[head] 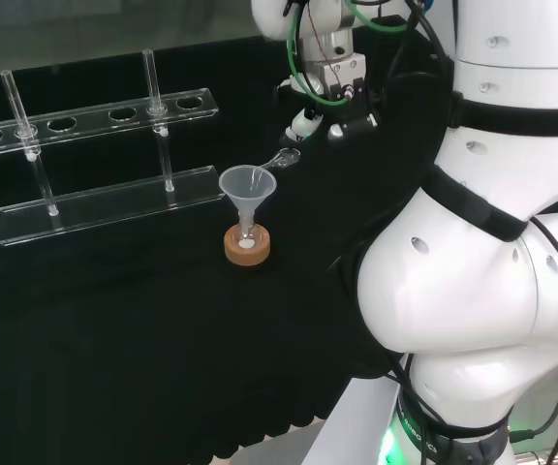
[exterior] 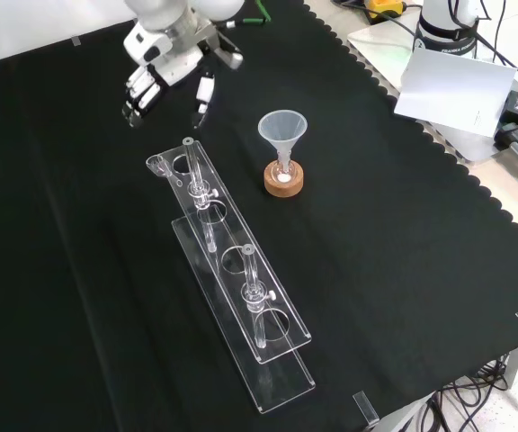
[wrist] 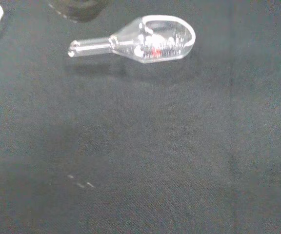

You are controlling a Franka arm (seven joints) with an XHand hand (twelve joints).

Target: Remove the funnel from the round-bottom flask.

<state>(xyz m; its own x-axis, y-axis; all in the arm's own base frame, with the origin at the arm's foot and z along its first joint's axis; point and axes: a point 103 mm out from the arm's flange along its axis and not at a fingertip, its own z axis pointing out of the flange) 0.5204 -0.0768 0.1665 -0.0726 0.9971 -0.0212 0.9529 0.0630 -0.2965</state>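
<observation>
The funnel (exterior: 282, 131) stands upright near the middle of the surface (exterior: 403, 270), its wide mouth up and its stem running straight down into the flask (exterior: 283, 171), a clear vessel hard to make out, which sits in a cork ring (exterior: 283, 179); so the funnel's long axis is vertical and, as I judge it, the way out is straight up. In the front view the hand (exterior: 156, 76) hangs above the cloth at about ten o'clock from the funnel, well apart from it, with its fingers (exterior: 201, 99) pointing down, relaxed and spread, holding nothing. In the head view the same hand (head: 329, 118) lies at about one o'clock from the funnel (head: 248, 187), higher than its rim. The coming move, I judge, must carry the fingers across toward four o'clock in the front view and down to the cone's wall. By count: one funnel, one flask, one cork ring, one hand. Beyond these, one clear rack (exterior: 232, 288) stretches from eleven to five o'clock in the front view, at about seven o'clock from the funnel, with two upright clear tubes (exterior: 252, 297) in it. One small glass piece (wrist: 140, 39) with a short neck and a rounded bulb lies on its side on the cloth; in the head view this piece (head: 285, 160) rests between the funnel and the hand, just beside the funnel's rim.
</observation>
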